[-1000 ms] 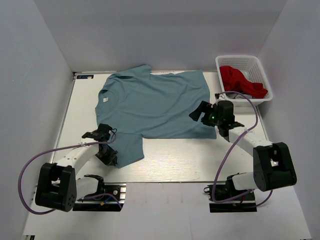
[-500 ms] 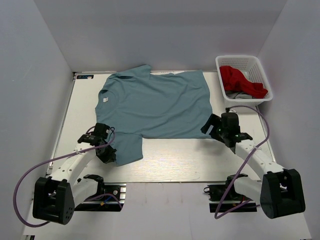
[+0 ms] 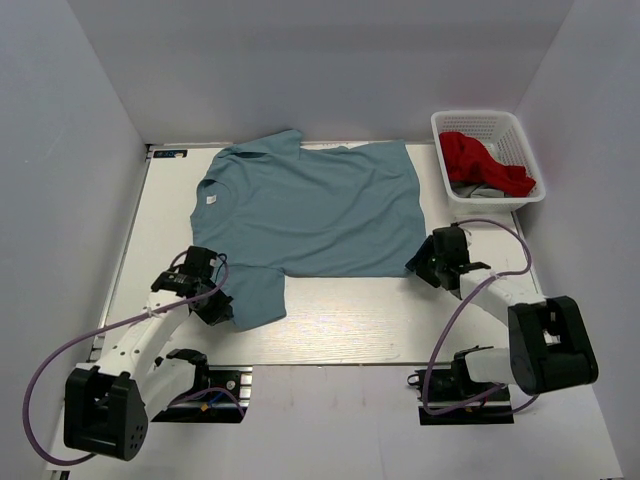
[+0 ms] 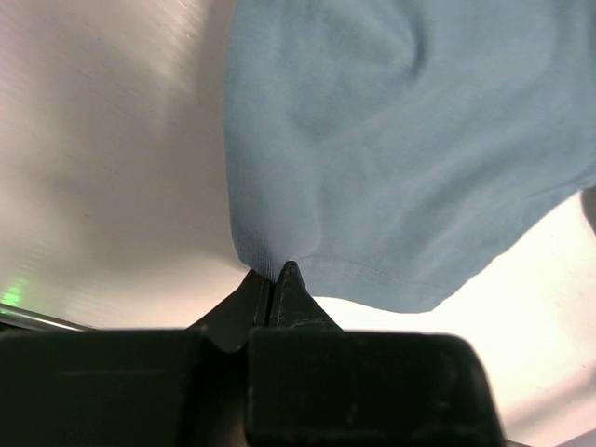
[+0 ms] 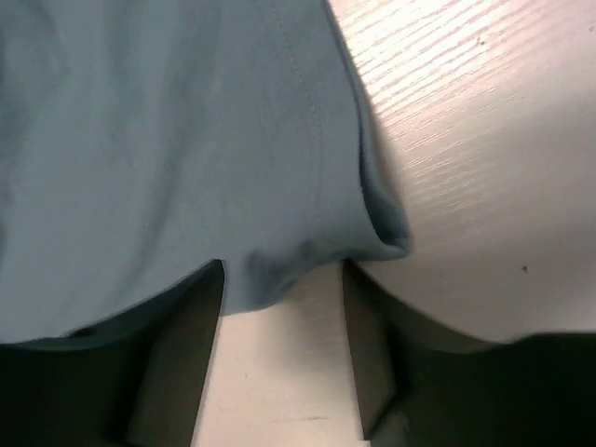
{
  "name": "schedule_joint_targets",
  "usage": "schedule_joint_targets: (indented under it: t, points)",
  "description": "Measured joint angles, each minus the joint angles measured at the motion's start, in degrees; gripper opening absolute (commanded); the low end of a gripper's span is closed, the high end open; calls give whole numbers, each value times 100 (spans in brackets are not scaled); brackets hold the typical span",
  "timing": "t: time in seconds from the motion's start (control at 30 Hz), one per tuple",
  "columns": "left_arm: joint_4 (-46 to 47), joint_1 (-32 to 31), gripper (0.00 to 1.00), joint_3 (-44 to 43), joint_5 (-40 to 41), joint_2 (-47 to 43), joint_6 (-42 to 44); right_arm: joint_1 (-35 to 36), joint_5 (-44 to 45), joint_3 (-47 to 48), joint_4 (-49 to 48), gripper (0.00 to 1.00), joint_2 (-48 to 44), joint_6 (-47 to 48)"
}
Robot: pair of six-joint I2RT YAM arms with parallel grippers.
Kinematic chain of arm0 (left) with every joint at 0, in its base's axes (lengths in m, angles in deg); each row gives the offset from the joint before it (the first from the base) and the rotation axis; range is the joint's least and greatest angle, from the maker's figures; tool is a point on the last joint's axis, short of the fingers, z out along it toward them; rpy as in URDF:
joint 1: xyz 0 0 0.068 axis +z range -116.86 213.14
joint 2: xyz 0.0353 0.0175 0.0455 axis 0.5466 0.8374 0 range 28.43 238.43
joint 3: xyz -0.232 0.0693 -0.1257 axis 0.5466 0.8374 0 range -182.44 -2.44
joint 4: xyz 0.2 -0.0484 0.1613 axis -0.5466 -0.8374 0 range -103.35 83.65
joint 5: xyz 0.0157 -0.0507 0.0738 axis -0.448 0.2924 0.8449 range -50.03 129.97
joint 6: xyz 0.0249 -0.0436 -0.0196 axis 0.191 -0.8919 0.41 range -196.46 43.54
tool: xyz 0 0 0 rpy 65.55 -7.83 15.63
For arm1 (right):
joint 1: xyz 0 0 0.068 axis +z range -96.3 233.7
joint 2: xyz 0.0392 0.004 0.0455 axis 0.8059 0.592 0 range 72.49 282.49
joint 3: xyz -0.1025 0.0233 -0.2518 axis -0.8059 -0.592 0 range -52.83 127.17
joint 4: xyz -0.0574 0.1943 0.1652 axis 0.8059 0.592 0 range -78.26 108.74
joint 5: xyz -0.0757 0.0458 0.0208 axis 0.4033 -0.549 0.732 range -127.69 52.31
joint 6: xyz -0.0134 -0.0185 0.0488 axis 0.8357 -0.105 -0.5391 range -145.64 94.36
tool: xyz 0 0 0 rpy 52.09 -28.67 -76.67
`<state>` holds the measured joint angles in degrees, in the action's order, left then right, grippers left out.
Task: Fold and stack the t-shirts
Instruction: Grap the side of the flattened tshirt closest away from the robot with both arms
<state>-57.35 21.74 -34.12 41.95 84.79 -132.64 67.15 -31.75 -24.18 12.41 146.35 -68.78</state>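
Dusty-blue t-shirt [image 3: 310, 205] sleeve seemingly tight in left gripper [image 4: 277, 277], right gripper [image 5: 282, 279] agape

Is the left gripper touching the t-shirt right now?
Touching. The left wrist view shows the left gripper closed, with the hem of the t-shirt puckered and pinched between its tips.

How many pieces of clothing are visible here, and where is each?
3: a grey-blue t-shirt spread flat on the table; a red garment in the white basket at the far right; a grey cloth partly under it. The basket may hide more.
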Motion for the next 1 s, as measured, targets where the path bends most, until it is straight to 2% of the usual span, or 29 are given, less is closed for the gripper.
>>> schedule_joint_targets:
  t: [0.03,0.1,0.13,0.27,0.47,0.6,0.73,1.0]
  points:
    - [0,0,0,0,-7,-42,0,0,50,15,-20,31,70,-42]
    - [-4,0,0,0,-33,-79,0,0,111,24,-22,2,162,-122]
    - [-11,0,0,-2,-59,-81,0,0,136,15,76,0,192,-192]
    - [-232,0,0,-39,-208,-46,24,-7,188,11,424,0,15,-214]
    - [-894,0,0,-337,-420,26,162,0,289,0,1550,0,-894,50]
    - [-999,0,0,-468,-695,-192,387,7,170,0,1878,0,-1141,302]
    - [-621,0,0,-470,-1145,-291,629,20,-72,9,1875,0,-844,487]
    - [1123,9,0,-564,-1945,155,835,72,-315,483,1853,0,-356,632]
